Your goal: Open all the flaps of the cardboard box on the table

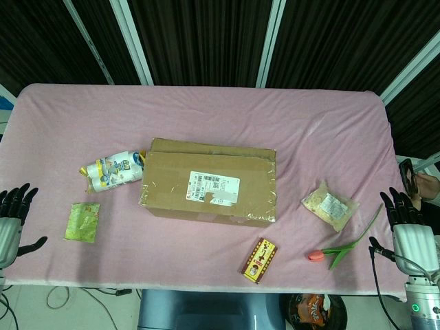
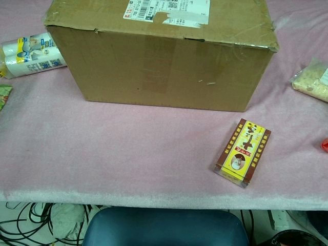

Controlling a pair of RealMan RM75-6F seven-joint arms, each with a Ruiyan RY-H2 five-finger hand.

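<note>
The cardboard box (image 1: 210,187) lies in the middle of the pink table with its top flaps down and a white shipping label on them. In the chest view the cardboard box (image 2: 164,56) fills the upper part, its front wall facing me. My left hand (image 1: 14,210) hangs at the table's left edge, fingers spread, holding nothing. My right hand (image 1: 405,216) hovers at the right edge, fingers apart and empty. Both hands are well away from the box. Neither hand shows in the chest view.
A white wrapped roll pack (image 1: 113,170) lies left of the box, a green packet (image 1: 82,221) nearer me. A red-brown small carton (image 1: 260,260) sits in front of the box. A clear bag of grains (image 1: 330,205) and a red tulip (image 1: 337,251) lie to the right.
</note>
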